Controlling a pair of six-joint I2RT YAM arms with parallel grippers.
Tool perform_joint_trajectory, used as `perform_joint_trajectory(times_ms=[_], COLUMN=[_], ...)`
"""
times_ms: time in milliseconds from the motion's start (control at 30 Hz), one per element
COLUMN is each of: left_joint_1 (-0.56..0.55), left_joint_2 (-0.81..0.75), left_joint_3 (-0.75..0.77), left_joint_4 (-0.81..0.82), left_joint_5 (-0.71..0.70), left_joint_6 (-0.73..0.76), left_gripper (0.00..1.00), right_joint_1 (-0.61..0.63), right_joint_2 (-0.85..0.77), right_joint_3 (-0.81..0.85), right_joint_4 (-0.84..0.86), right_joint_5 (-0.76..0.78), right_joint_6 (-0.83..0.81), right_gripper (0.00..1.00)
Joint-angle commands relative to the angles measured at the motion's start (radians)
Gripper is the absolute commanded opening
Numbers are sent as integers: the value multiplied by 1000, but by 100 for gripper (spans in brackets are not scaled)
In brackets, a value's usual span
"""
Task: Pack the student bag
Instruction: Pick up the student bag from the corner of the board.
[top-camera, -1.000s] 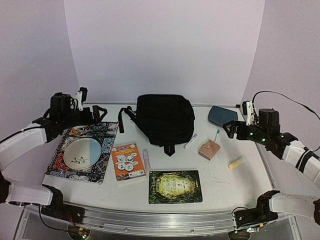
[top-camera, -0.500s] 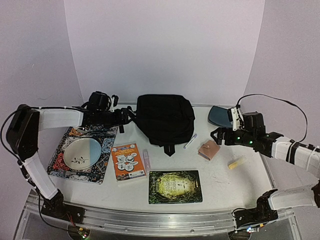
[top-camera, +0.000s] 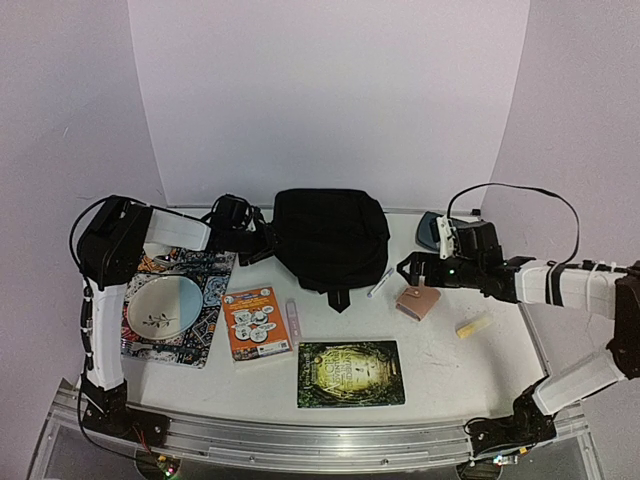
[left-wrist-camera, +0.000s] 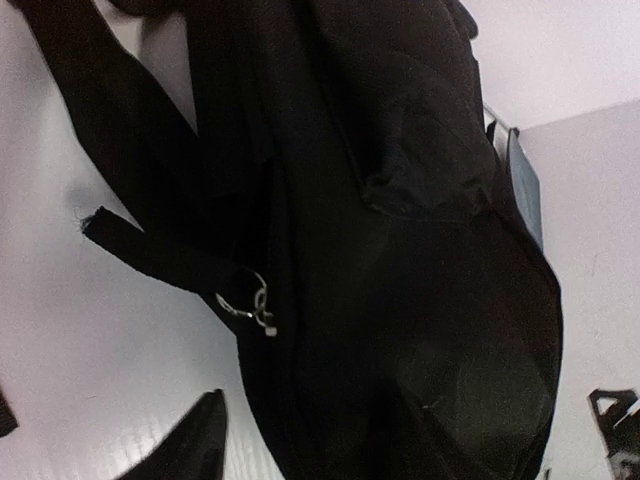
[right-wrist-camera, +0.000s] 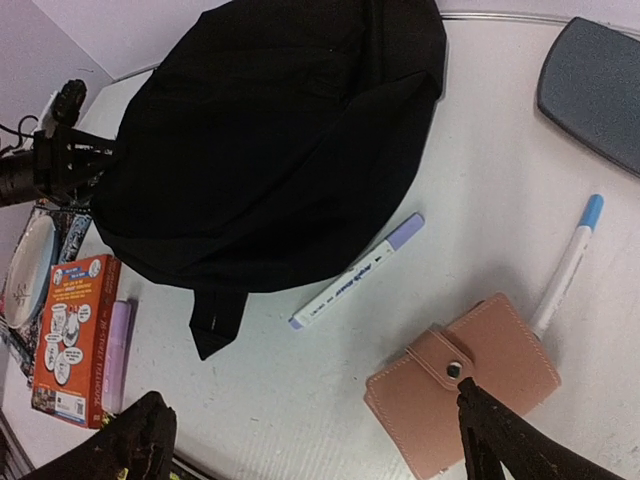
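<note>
The student bag (top-camera: 330, 238) is a black backpack lying flat at the back middle of the table. My left gripper (top-camera: 264, 241) is at its left edge. In the left wrist view the bag (left-wrist-camera: 400, 250) fills the frame, and my left gripper (left-wrist-camera: 310, 410) straddles its edge. One finger (left-wrist-camera: 190, 445) is over the white table, a sliver of table away from the fabric. The other is dark against the bag. My right gripper (top-camera: 410, 268) hangs open over bare table (right-wrist-camera: 320, 440), between the bag (right-wrist-camera: 270, 140) and a pink wallet (right-wrist-camera: 465, 385).
A purple-capped marker (right-wrist-camera: 355, 272), a blue-capped pen (right-wrist-camera: 565, 265) and a blue-grey tray (right-wrist-camera: 595, 80) lie right of the bag. In front lie an orange book (top-camera: 255, 322), a pale tube (top-camera: 293, 320) and a dark green book (top-camera: 350, 373). A plate (top-camera: 160, 305) sits on a patterned mat at left, a yellow item (top-camera: 471, 324) at right.
My left arm swung right from above the mat to the bag's left edge, and its jaws narrowed. My right arm moved left toward the wallet and stayed open.
</note>
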Motion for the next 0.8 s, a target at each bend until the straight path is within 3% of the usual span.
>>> perform_joint_trajectory(times_ms=[0, 133, 200, 467, 533, 600, 700, 767], left_joint_1=[-12, -25, -35, -69, -76, -84, -95, -100], left_joint_2=[19, -19, -47, -128, -141, -156, -182, -200], left_joint_3=[52, 37, 22, -26, -33, -36, -37, -35], left_joint_4=[83, 91, 98, 134, 141, 148, 153, 154], left_joint_5=[82, 95, 95, 113, 121, 127, 128, 132], left_joint_6=[-60, -69, -75, -110, -118, -124, -123, -120], left_gripper=[30, 9, 4, 1, 1, 0, 0, 0], right_joint_1=[16, 21, 26, 30, 30, 30, 30, 30], right_joint_2=[130, 265, 322, 522, 563, 589, 595, 575], right_joint_3=[104, 162, 196, 377, 426, 470, 520, 551], right_joint_4=[113, 196, 233, 259, 232, 203, 150, 106], right_joint_5=[-20, -44, -62, -81, -79, -74, -68, -60], right_joint_6=[124, 225, 265, 316, 311, 295, 255, 214], right_gripper=[98, 98, 98, 95, 88, 74, 46, 22])
